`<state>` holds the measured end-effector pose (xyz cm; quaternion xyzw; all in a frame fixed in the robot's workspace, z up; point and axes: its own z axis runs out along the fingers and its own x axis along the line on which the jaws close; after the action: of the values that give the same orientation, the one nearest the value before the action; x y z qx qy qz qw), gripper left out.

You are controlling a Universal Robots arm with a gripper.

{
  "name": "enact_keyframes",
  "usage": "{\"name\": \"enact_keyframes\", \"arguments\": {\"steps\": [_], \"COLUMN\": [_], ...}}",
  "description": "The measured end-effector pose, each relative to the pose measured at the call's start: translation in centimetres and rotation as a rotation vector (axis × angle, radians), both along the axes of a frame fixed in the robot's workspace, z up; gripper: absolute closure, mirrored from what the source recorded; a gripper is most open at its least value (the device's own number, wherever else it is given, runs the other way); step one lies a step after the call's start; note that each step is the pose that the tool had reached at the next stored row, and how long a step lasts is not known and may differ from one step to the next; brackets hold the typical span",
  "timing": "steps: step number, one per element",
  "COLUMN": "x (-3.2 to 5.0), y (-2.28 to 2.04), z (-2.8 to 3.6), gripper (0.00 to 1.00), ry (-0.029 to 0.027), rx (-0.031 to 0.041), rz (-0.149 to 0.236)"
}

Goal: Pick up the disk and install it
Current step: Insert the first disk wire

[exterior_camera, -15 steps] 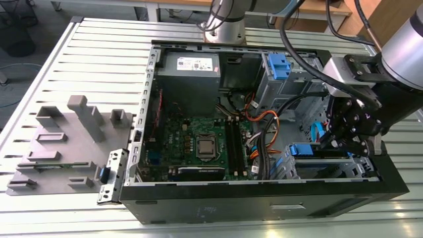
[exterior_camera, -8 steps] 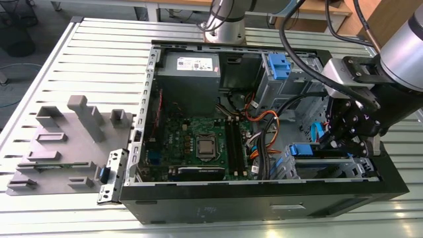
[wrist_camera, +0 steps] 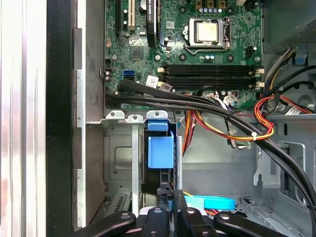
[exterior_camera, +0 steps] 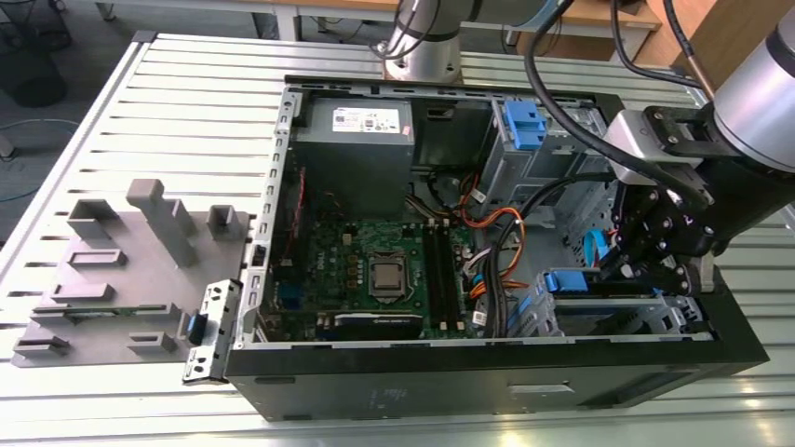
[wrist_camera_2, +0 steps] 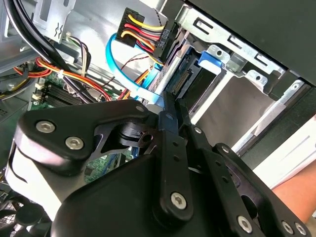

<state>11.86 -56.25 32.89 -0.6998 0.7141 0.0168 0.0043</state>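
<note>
The disk [wrist_camera: 159, 174] stands on edge in the metal drive cage at the open computer case's front corner, its blue bracket [wrist_camera: 160, 150] facing out. In the exterior view the disk [exterior_camera: 574, 281] sits low at the exterior view's right, with my gripper [exterior_camera: 630, 272] just beside it. My gripper [wrist_camera: 170, 201] has its fingers drawn together, and its tips meet the disk's near end. In the second wrist view the gripper [wrist_camera_2: 173, 106] points at the connector end of the disk [wrist_camera_2: 185, 79].
Black cables [wrist_camera: 197, 101] and red-yellow wires [wrist_camera: 237, 131] run close past the cage. A light-blue flat cable [wrist_camera: 210, 202] lies by the fingers. The motherboard [exterior_camera: 372, 270], power supply [exterior_camera: 354, 130] and another blue bracket [exterior_camera: 522, 121] fill the case. A grey fixture [exterior_camera: 125, 270] stands at the exterior view's left.
</note>
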Motion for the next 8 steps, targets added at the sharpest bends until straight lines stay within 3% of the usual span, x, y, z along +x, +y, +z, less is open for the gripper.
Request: {"name": "enact_keyframes", "arguments": {"steps": [3, 4, 8], "x": [0.00, 0.00, 0.00], "y": [0.00, 0.00, 0.00], "z": [-0.04, -0.04, -0.02], "gripper": [0.83, 0.76, 0.76], "ry": [-0.0001, -0.0001, 0.0000], "rx": [0.0007, 0.0006, 0.0000], "rz": [0.000, 0.000, 0.000]}}
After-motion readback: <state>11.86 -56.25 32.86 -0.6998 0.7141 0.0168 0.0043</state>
